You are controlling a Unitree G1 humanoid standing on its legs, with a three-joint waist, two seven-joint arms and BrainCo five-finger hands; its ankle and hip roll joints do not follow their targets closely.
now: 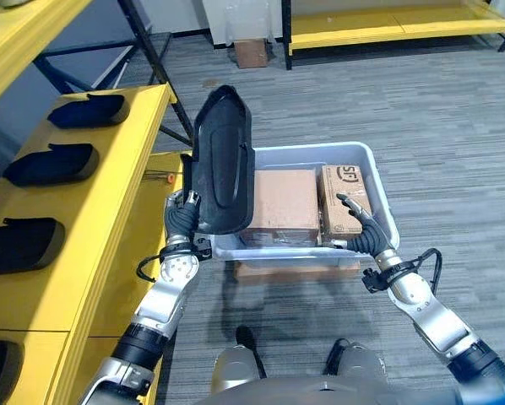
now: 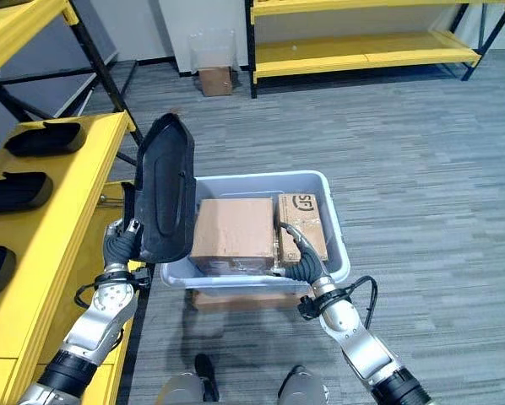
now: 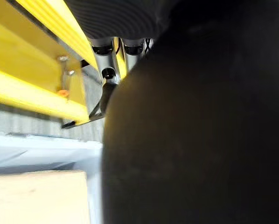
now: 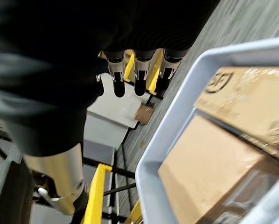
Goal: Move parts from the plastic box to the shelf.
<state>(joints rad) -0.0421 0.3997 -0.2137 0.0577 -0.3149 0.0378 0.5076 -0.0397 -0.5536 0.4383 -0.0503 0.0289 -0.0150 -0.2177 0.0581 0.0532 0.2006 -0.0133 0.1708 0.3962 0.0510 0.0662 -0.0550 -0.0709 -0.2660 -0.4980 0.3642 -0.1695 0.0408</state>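
Holding the black part (image 1: 221, 160) upright by its lower end, long axis vertical, left hand (image 1: 183, 218) clenched round it beside the plastic box (image 1: 379, 181), shelf (image 1: 109, 194) just to its left, right hand (image 1: 360, 221) relaxed, fingers straight, over the box rim.

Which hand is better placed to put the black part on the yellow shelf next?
Left: the left hand already holds the black part upright beside the yellow shelf; the right hand rests open over the plastic box.
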